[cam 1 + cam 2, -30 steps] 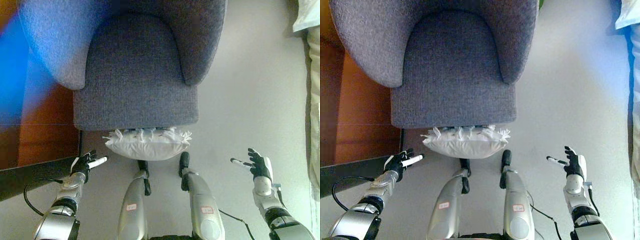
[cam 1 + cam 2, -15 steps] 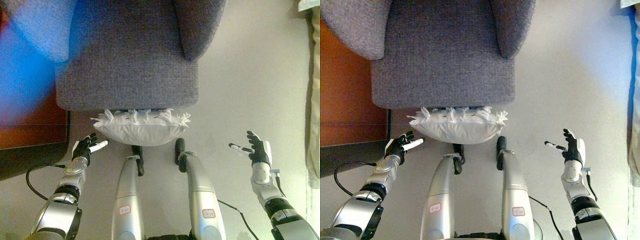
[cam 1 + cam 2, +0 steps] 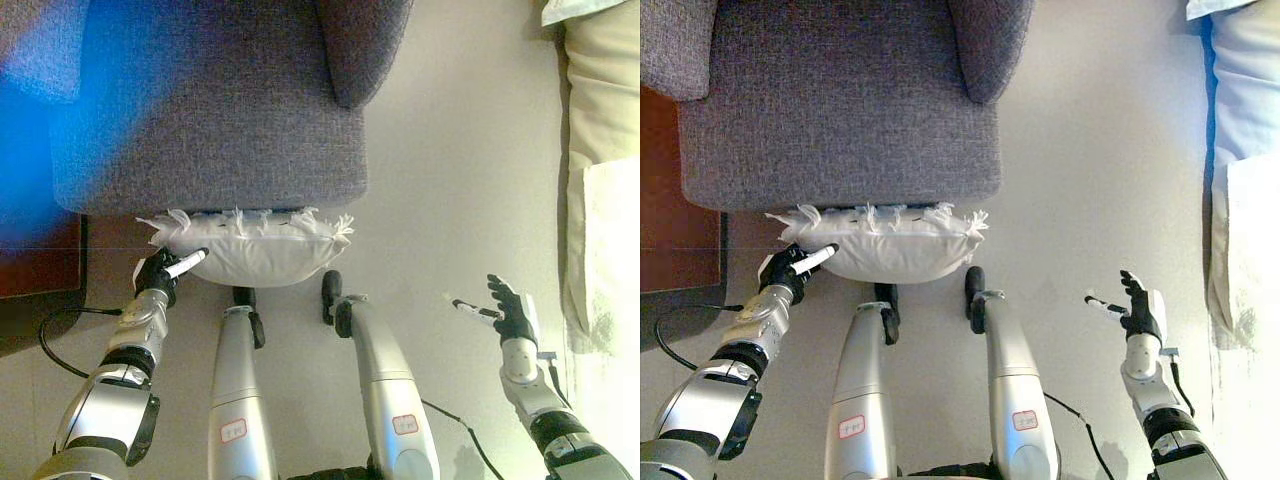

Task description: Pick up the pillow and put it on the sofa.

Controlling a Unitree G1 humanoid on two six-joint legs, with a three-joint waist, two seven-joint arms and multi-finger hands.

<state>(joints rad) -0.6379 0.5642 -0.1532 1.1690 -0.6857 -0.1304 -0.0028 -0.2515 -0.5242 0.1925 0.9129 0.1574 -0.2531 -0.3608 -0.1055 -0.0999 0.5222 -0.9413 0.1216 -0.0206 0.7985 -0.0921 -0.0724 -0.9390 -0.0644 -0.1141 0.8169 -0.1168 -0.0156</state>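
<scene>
Lying on pale floor [image 3: 1080, 150]: pillow [image 3: 890, 250]

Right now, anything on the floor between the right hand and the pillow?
No objects. Between the right hand and the white fringed pillow there is only bare light floor, clearest in the right eye view.

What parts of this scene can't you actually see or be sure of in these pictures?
- Sofa: its back and left side are cut off by the edges of both views.
- Pillow: its far side is mostly hidden against the sofa's front.
- Left hand: whether it touches the pillow is unclear.
- Pale bedding: cut off at the right edge.
</scene>
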